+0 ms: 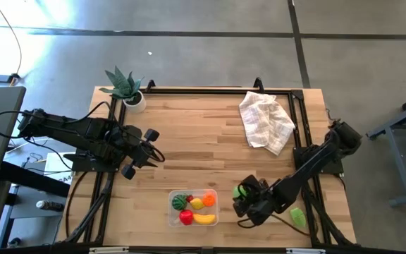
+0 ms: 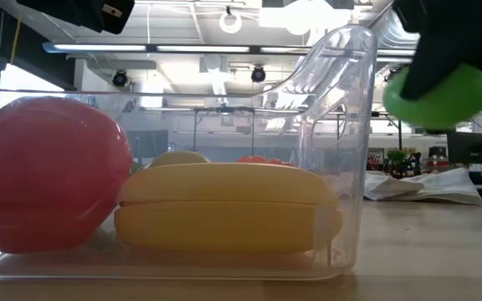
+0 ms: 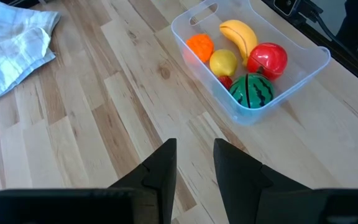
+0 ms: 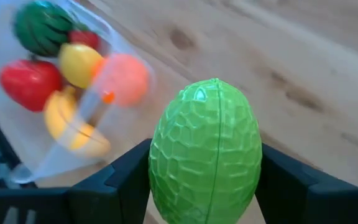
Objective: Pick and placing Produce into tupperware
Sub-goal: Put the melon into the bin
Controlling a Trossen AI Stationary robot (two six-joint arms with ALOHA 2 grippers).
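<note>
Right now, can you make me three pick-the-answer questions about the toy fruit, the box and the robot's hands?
1. Where is the white cloth?
A. inside the tupperware
B. at the far side of the table, right of middle
C. under the plant

2. What colour is the toy fruit in the right gripper?
A. green
B. red
C. yellow

3. What is the left gripper doing?
A. holding a banana
B. holding the cloth
C. partly open and empty, above bare wood

Answers:
1 B, the cloth lies far from the tupperware.
2 A, the green fruit sits between the right gripper's fingers.
3 C, the banana lies in the tupperware, and nothing is between the left fingers.
</note>
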